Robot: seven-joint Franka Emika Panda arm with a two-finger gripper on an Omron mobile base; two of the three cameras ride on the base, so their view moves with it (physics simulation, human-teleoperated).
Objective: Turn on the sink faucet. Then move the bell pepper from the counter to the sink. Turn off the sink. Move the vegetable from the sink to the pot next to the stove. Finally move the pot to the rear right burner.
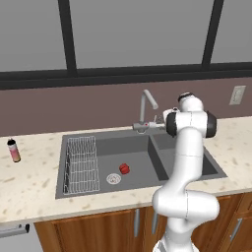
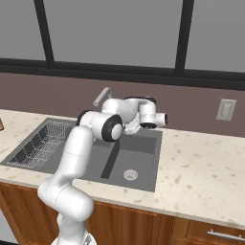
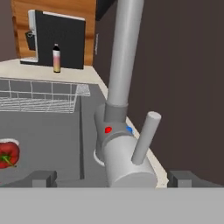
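Grey sink faucet [image 3: 124, 131] between wide-open tool [image 3: 113, 178] fingertips, nothing gripped

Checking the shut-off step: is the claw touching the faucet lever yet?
Apart. In the hand view the claw is open, its fingertips standing wide on either side of the sink faucet base, with grey gaps between them and the lever.

The scene is lit evenly and softly, with no single source to be made out. Only faint shading is seen inside the sink [image 1: 162, 162], and no hard shadows are cast on the counter [image 1: 29, 182]. A mild sheen is carried by the white arm [image 1: 184, 147]. No glare is present. The rendering is slightly coarse, with soft edges; the faucet [image 3: 122, 87] is shown close up and smooth, without fine detail.
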